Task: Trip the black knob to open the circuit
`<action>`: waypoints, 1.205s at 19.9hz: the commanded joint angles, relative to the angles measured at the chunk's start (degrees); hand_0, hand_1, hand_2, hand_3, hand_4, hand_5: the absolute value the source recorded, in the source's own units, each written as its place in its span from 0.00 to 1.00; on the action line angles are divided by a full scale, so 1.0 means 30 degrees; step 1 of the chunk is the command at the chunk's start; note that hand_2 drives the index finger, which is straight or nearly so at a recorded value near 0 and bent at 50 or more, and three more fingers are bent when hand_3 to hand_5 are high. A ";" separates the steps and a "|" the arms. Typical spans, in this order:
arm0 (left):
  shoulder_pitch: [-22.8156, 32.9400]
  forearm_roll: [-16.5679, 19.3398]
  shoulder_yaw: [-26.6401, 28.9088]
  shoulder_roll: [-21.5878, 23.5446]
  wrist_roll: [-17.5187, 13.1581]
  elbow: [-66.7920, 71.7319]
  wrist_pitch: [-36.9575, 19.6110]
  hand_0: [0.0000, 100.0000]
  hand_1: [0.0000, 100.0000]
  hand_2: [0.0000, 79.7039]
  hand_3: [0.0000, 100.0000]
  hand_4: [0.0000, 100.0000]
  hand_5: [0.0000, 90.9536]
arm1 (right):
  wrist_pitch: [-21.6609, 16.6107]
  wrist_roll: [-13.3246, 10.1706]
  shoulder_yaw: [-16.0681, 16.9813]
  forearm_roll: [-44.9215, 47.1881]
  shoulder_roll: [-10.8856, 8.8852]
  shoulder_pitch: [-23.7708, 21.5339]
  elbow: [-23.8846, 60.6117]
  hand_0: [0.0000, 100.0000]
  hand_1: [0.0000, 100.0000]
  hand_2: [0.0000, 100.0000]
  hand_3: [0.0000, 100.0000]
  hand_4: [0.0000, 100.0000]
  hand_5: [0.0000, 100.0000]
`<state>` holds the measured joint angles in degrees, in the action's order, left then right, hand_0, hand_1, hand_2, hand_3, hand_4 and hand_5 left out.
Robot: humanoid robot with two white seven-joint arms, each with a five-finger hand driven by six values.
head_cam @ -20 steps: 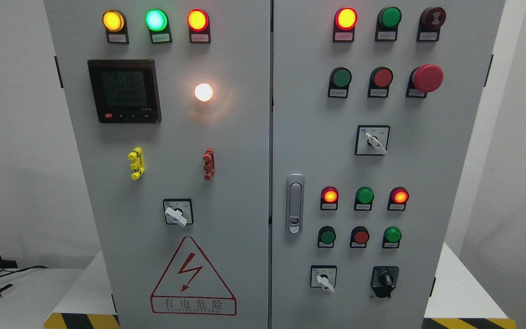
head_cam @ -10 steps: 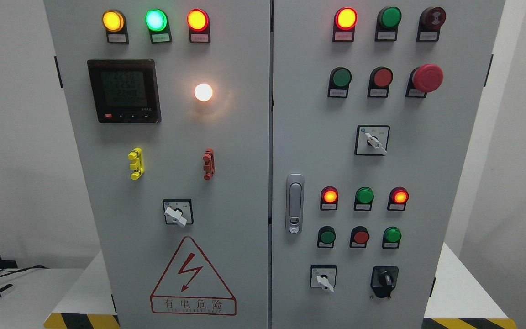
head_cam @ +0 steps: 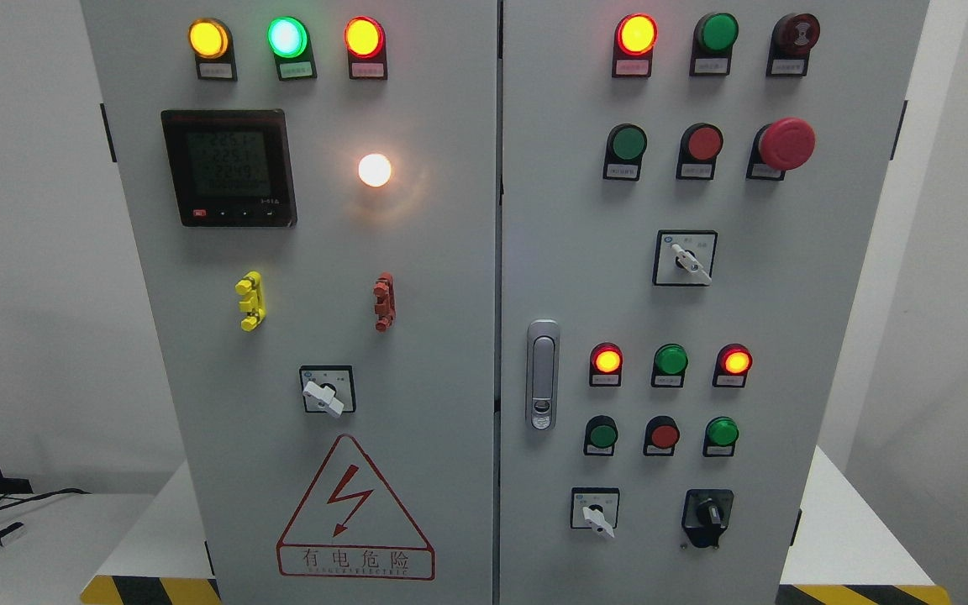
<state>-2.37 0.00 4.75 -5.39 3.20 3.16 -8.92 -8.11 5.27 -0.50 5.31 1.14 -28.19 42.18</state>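
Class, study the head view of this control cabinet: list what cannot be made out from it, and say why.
- Small labels under the indicator lamps, head view: print too small to read.
- Black knob, head view: its position markings are too small and dark to tell.
- Meter display, head view: digits blurred.
- Cabinet bottom, head view: cut off by the lower edge.
- Both robot hands: out of frame.

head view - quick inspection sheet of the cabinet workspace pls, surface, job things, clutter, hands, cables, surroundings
surface: grey two-door cabinet front, doors shut, latch handle on right door.
job's things: black knob at lower right of right door, untouched; white selector to its left.
clutter: yellow piece and red piece fixed on left door; meter lit; red mushroom button.
grippers: nothing seen, neither hand in view.
cables: black cable on the white table at far left.
surroundings: white table with hazard-striped edge, pale walls.
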 commanded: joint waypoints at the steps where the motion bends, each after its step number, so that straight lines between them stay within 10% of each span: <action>1: 0.0000 0.0586 0.0000 0.0009 -0.0013 0.0000 -0.0016 0.12 0.39 0.00 0.00 0.00 0.00 | -0.0195 0.0265 0.1512 0.0105 -0.1197 -0.2583 1.2176 0.12 0.45 0.33 0.57 0.52 0.41; 11: 0.0000 0.0586 0.0000 0.0009 -0.0013 0.0000 -0.0016 0.12 0.39 0.00 0.00 0.00 0.00 | -0.0108 0.0031 0.3241 0.1160 -0.2547 -0.2473 1.9660 0.17 0.56 0.41 0.75 0.67 0.57; 24: 0.0000 0.0586 0.0000 0.0009 -0.0013 0.0000 -0.0016 0.12 0.39 0.00 0.00 0.00 0.00 | 0.3816 -0.0993 0.3476 0.1160 -0.2634 0.4673 1.9750 0.20 0.60 0.44 0.77 0.68 0.60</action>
<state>-2.37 0.00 4.75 -5.38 3.20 3.16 -8.92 1.22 3.47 8.39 8.69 -5.54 -22.39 93.07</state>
